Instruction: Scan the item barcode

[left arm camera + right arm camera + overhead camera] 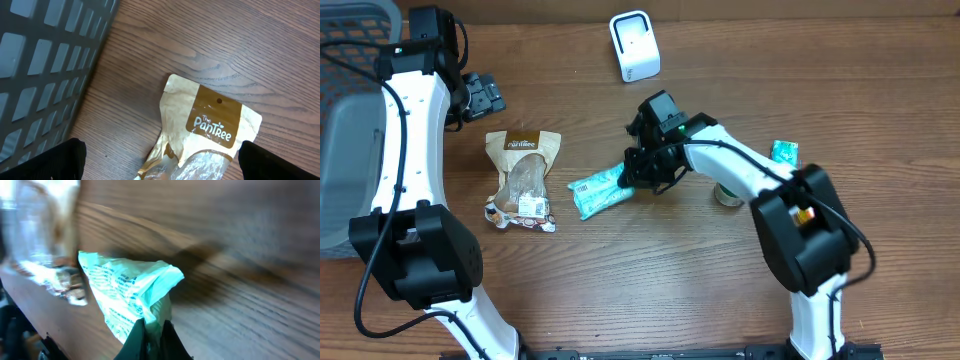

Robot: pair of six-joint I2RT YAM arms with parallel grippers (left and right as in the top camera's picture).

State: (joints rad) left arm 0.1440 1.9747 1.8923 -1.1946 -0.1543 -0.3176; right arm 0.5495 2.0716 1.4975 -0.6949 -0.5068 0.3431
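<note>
A teal-green snack packet (598, 190) lies on the wooden table near the middle. My right gripper (638, 178) is shut on its right end. In the right wrist view the crumpled packet (130, 290) is pinched between the dark fingers of the right gripper (152, 332). The white barcode scanner (634, 45) stands upright at the back of the table. My left gripper (480, 95) hovers open at the back left, above the top of a brown pouch (210, 125), with nothing between its fingers (65, 160).
The brown "The PanTree" pouch (523, 175) lies left of the packet. A grey mesh basket (350, 100) fills the far left. A small tin (727, 193) and a small teal item (783, 152) sit right of centre, by the right arm.
</note>
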